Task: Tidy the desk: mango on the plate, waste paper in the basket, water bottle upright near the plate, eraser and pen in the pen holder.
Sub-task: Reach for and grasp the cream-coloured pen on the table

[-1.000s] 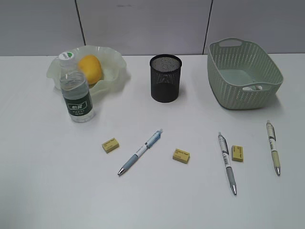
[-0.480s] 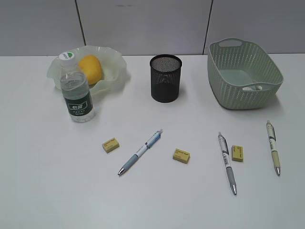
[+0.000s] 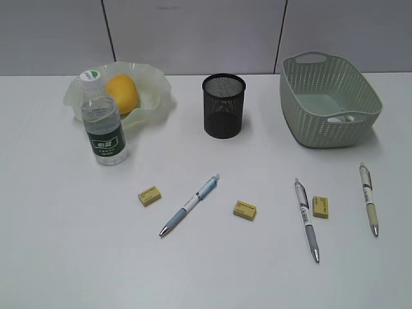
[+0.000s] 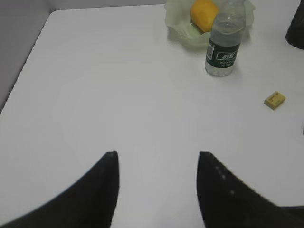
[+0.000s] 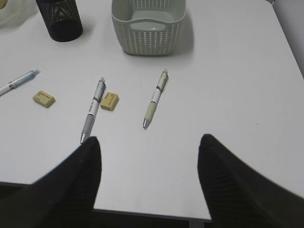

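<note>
The mango (image 3: 121,93) lies in the ruffled plate (image 3: 156,87) at the back left. In front of it the water bottle (image 3: 103,125) stands upright. The black mesh pen holder (image 3: 224,106) stands mid-back, the basket (image 3: 328,100) at back right. A white bit that may be the waste paper (image 3: 346,118) shows at the basket's near handle. Three erasers (image 3: 149,196) (image 3: 244,210) (image 3: 320,206) and three pens (image 3: 190,205) (image 3: 306,219) (image 3: 368,198) lie on the table. My left gripper (image 4: 156,154) hangs open over bare table, far from the bottle (image 4: 223,45). My right gripper (image 5: 149,140) is open above the front edge, short of two pens (image 5: 92,110) (image 5: 155,99).
The white table (image 3: 77,257) ends at a grey panelled wall behind. Its left edge (image 4: 28,57) and front edge (image 5: 142,213) show in the wrist views. Neither arm appears in the exterior view.
</note>
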Available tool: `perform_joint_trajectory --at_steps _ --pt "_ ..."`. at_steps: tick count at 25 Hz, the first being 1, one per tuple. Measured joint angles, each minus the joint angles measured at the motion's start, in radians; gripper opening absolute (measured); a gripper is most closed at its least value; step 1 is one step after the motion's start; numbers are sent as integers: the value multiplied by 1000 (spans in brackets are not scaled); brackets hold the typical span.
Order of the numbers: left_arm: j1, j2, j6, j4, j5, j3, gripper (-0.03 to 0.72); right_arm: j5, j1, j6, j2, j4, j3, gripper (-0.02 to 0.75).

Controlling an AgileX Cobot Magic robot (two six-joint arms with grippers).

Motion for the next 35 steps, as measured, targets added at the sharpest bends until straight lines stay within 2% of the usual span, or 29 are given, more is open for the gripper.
perform_joint_trajectory --at_steps 6,12,26,29,33,35 --pt "-112 0 -33 43 -60 31 375 0 0 0 0 0 0 510" --pt "-165 0 -54 55 -60 33 351 0 0 0 0 0 0 510" --pt "-170 0 -54 51 -62 33 326 0 0 0 0 0 0 510" --pt "-170 0 -54 51 -62 33 367 0 0 0 0 0 0 510" --pt "-170 0 -54 51 -63 33 522 0 0 1 0 0 0 510" --pt "-170 0 -54 51 -63 33 568 0 0 1 0 0 0 510"
